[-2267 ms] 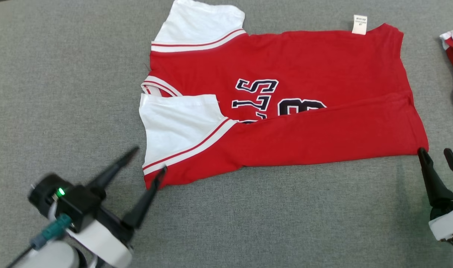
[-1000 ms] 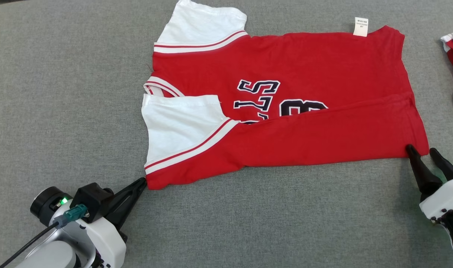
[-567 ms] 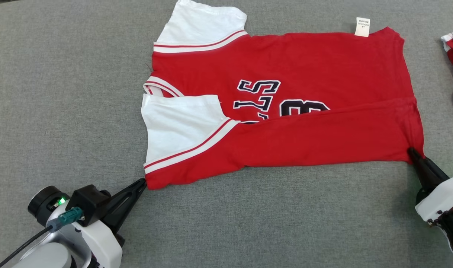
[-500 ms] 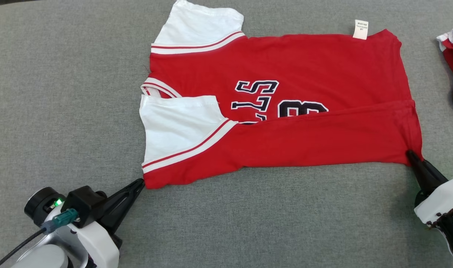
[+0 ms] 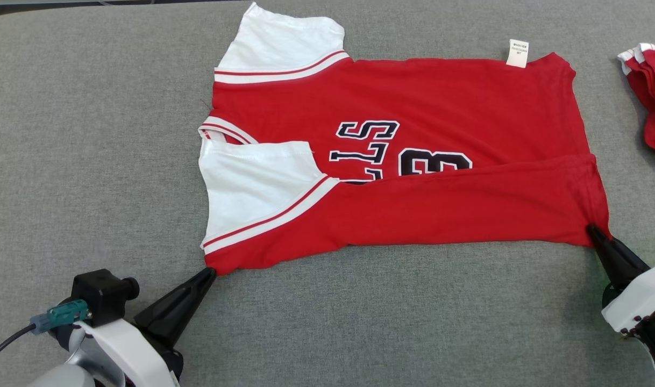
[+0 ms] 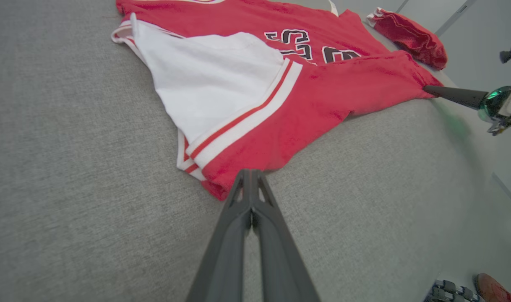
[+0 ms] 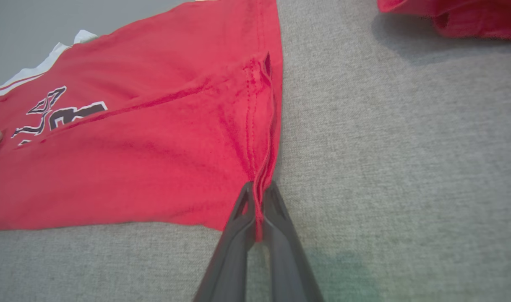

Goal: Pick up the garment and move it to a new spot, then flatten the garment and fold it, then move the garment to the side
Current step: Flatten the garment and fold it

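Now your left gripper point(image 5: 211, 272) is shut just above a corner of the garment point(image 5: 440, 204), lower left of frame; your right gripper point(image 5: 592, 230) pinches its hem, lower right

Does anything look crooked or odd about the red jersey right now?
Yes. The jersey has its near flap folded over at a slant, covering the lower part of the lettering, and a white care label sticks out past the far edge. Nothing looks torn or spilled.

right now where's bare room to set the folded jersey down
Widest bare grey surface lies left of the jersey; another strip runs along its near edge between left gripper and right gripper. Crowded right, by the other red garment.
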Robot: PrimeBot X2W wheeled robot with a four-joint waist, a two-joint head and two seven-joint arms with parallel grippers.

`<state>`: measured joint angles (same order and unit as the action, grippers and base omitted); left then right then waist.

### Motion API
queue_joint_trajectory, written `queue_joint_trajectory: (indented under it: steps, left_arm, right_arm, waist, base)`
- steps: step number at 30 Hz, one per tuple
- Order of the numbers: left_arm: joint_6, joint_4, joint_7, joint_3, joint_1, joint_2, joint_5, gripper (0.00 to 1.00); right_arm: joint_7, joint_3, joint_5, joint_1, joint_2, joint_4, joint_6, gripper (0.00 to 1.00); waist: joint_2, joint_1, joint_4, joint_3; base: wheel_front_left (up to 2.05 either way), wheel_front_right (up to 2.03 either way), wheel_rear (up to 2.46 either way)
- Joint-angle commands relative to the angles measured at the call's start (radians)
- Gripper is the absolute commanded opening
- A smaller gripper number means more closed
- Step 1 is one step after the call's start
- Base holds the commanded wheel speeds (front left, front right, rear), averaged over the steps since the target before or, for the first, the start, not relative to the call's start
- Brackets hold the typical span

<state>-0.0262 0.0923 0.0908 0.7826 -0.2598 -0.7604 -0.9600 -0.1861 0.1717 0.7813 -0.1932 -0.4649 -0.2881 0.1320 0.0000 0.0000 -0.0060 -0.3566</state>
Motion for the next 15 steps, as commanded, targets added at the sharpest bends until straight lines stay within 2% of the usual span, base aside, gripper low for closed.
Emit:
queue_joint_trajectory:
  steps: [1, 5, 6, 8, 15]
  left_arm:
    - [0.011, -0.018, -0.007, 0.001, -0.031, 0.005, 0.022, 0.00]
    - [0.042, -0.061, -0.026, 0.012, -0.065, 0.034, 0.054, 0.00]
    - [0.051, -0.071, -0.032, 0.014, -0.072, 0.038, 0.057, 0.08]
    - [0.069, -0.087, -0.048, 0.016, -0.080, 0.048, 0.057, 1.00]
    - [0.107, -0.101, -0.084, 0.023, -0.073, 0.052, 0.051, 1.00]
  right_arm:
    - [-0.005, -0.002, 0.001, 0.007, -0.010, 0.003, -0.002, 0.00]
    - [-0.011, 0.002, 0.001, 0.001, -0.012, 0.015, -0.002, 0.00]
    - [-0.014, 0.004, 0.002, -0.001, -0.012, 0.017, -0.002, 0.00]
    - [-0.017, 0.008, 0.004, -0.005, -0.008, 0.020, -0.002, 0.00]
    - [-0.014, 0.008, 0.010, -0.003, -0.006, 0.026, -0.002, 0.00]
  waist:
    - [0.0000, 0.0000, -0.004, -0.004]
    - [0.0000, 0.0000, -0.012, -0.010]
    - [0.0000, 0.0000, -0.014, -0.011]
    - [0.0000, 0.0000, -0.018, -0.013]
    - [0.0000, 0.0000, -0.020, -0.016]
  base:
    - [0.00, 0.00, 0.00]
    - [0.00, 0.00, 0.00]
    - [0.00, 0.00, 0.00]
    - [0.00, 0.00, 0.00]
    - [0.00, 0.00, 0.00]
